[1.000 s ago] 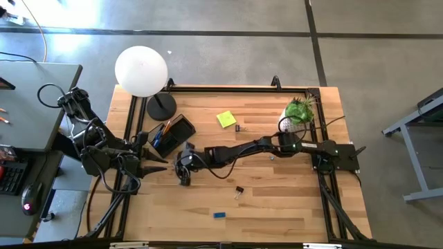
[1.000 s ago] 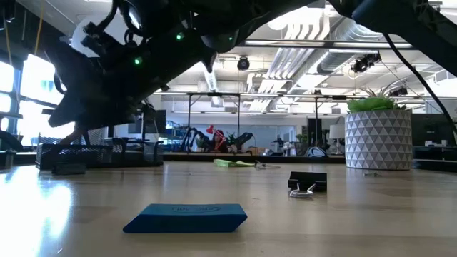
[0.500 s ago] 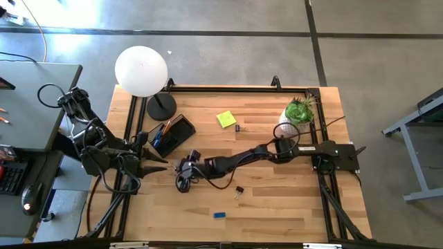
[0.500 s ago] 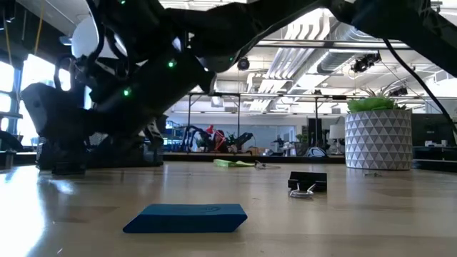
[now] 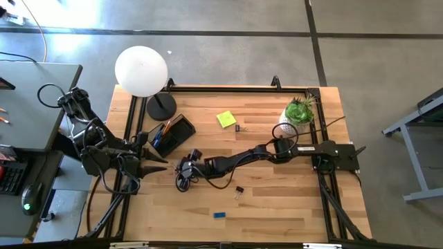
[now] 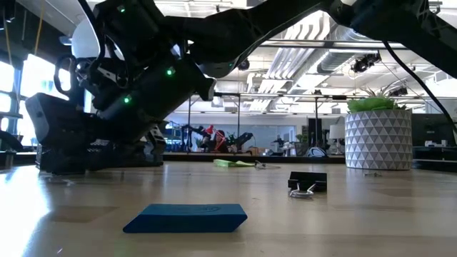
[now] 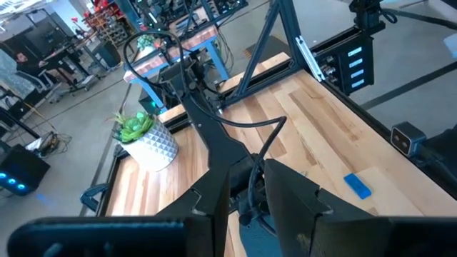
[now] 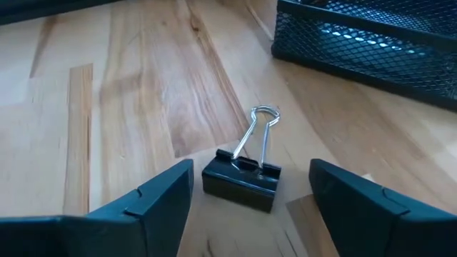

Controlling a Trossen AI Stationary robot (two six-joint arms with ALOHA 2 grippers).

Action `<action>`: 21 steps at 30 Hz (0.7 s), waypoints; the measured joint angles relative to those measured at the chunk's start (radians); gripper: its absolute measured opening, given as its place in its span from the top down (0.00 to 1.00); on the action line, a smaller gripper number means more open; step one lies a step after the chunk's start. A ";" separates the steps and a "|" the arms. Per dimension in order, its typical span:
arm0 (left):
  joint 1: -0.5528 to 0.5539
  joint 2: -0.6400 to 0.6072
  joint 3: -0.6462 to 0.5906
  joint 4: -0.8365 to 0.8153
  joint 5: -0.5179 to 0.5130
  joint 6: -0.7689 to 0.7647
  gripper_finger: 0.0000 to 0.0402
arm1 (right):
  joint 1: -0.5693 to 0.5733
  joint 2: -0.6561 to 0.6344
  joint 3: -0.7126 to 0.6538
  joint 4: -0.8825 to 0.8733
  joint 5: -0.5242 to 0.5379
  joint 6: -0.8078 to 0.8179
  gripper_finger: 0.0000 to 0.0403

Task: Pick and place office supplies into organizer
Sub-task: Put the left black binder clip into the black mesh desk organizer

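Now the right gripper (image 8: 251, 187) is hovering wide open over a binder clip (image 8: 243, 171) near the organizer (image 8: 371, 44), having moved down.

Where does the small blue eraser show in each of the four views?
High view: blue eraser on bare wood near the table's lower edge.
Low view: in the foreground, lying flat.
Left wrist view: on bare wood beyond the fingers.
Right wrist view: not in it.
Shared landmark: potted plant.
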 joint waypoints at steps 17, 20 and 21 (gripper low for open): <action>0.000 0.000 0.000 0.001 0.000 -0.006 0.80 | 0.004 -0.001 0.001 -0.015 -0.006 -0.008 0.70; 0.000 0.000 0.000 0.001 0.000 -0.006 0.80 | 0.003 -0.003 0.001 -0.015 -0.020 -0.044 0.66; 0.000 0.000 0.000 0.001 0.000 -0.006 0.80 | 0.003 -0.005 0.001 -0.019 -0.023 -0.053 0.64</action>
